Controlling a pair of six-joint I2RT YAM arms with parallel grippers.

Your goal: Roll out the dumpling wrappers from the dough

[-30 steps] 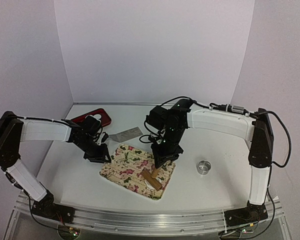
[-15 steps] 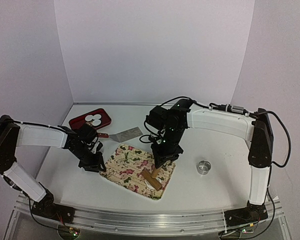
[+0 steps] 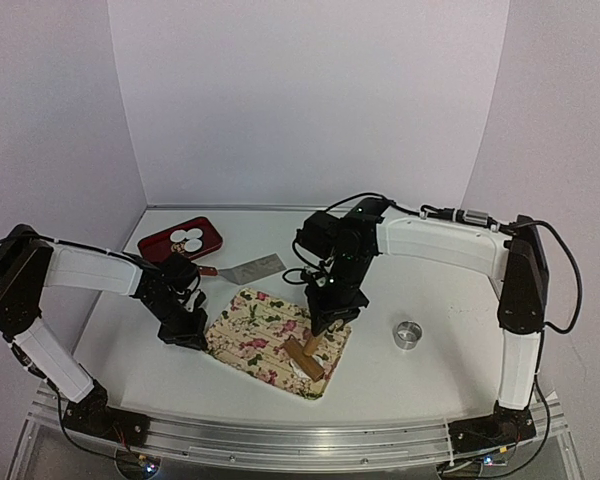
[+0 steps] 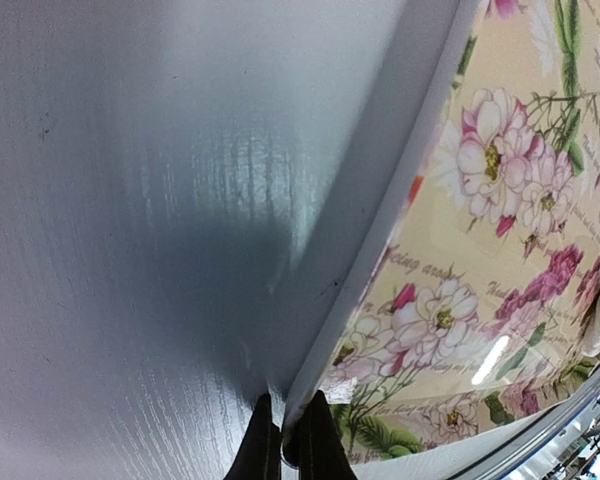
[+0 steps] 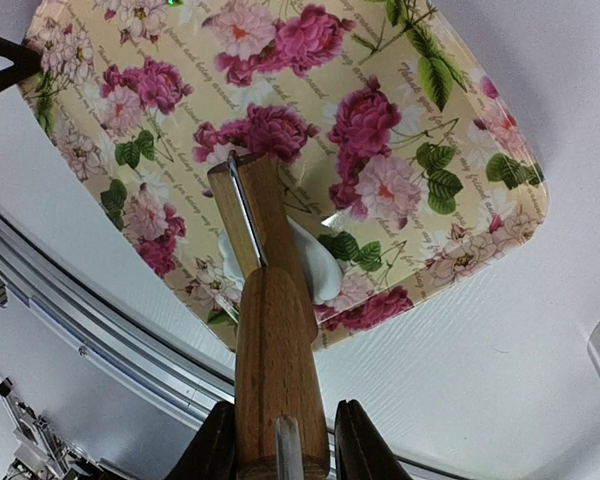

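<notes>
Left jaws moved, now pinching one board (image 3: 248,335); right jaws clamp one rolling pin (image 3: 302,355).

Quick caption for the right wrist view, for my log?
Right gripper holds the wooden rolling pin over white dough on the floral tray.

Our right tool (image 3: 325,316) grips the rolling pin (image 3: 302,351), dough (image 3: 303,369) under its end; our left tool (image 3: 194,336) touches the flowered board (image 3: 252,328) to its right.
</notes>
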